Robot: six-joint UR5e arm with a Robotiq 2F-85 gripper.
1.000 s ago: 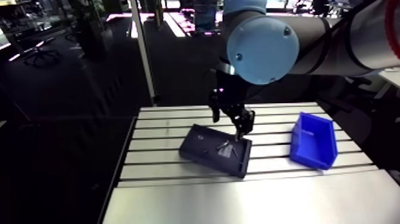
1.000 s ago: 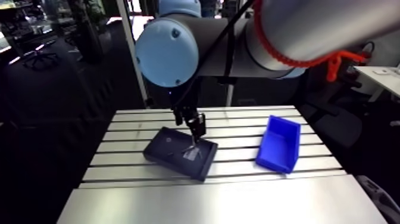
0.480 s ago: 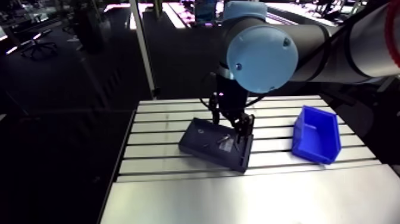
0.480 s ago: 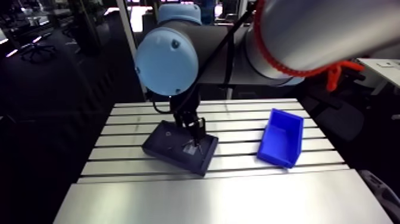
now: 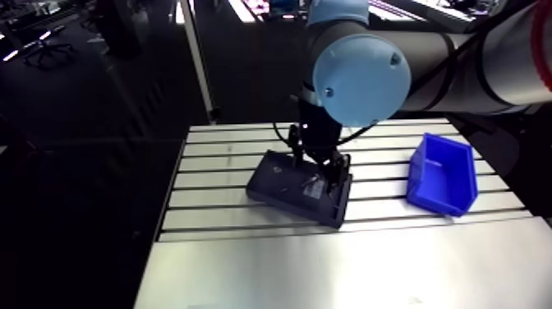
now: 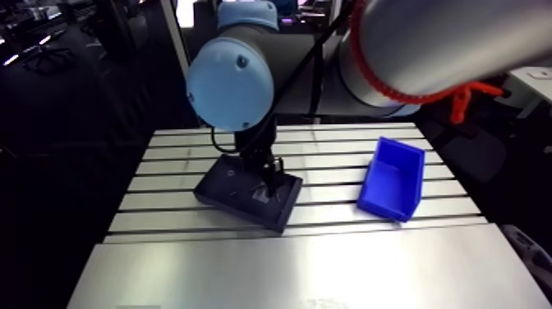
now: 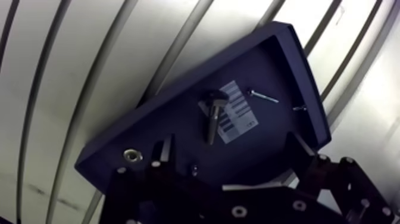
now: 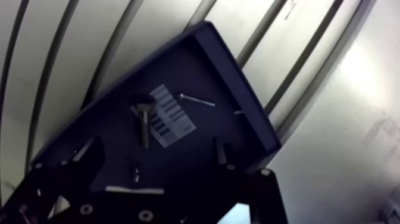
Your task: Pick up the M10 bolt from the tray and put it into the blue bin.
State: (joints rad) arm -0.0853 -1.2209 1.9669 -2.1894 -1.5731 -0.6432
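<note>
Bolt: lies flat in the tray, head on the white label, just ahead of the pincer.
Pincer: spread wide, gripping nothing; it hangs low over the tray, probably lined up so one finger drops each side of the shank.
Other parts: thin screw beyond the bolt, small ring beside one finger.
Bin: well off to the pincer's side, open side up.
Table: slotted metal; the tray sits askew across the slots.
Room: the bolt lies apart from walls and neighbours, so a clean grip looks possible.
</note>
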